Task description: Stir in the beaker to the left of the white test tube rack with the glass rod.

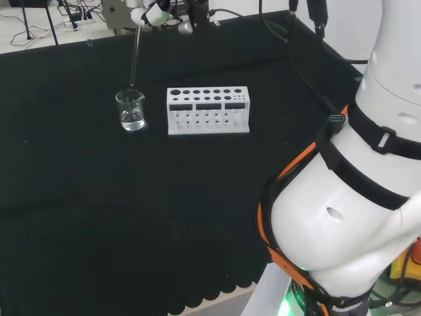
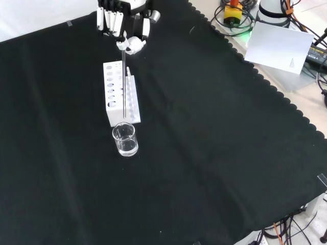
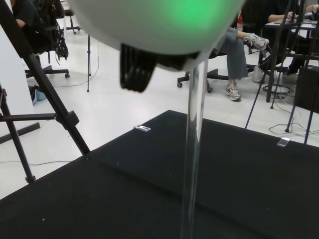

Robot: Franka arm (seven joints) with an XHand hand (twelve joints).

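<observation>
Black cloth covers the surface (image 1: 79, 217) we see in the head view. Just left of the white test tube rack (image 1: 208, 110) stands a clear glass beaker (image 1: 131, 110) holding a little clear liquid. Above the beaker we see the glass rod (image 1: 135, 58) hanging nearly upright, its lower tip near the beaker's rim. Above and left of the rack, the hand (image 1: 152, 13) has its fingers pinched on the rod's top end.
</observation>
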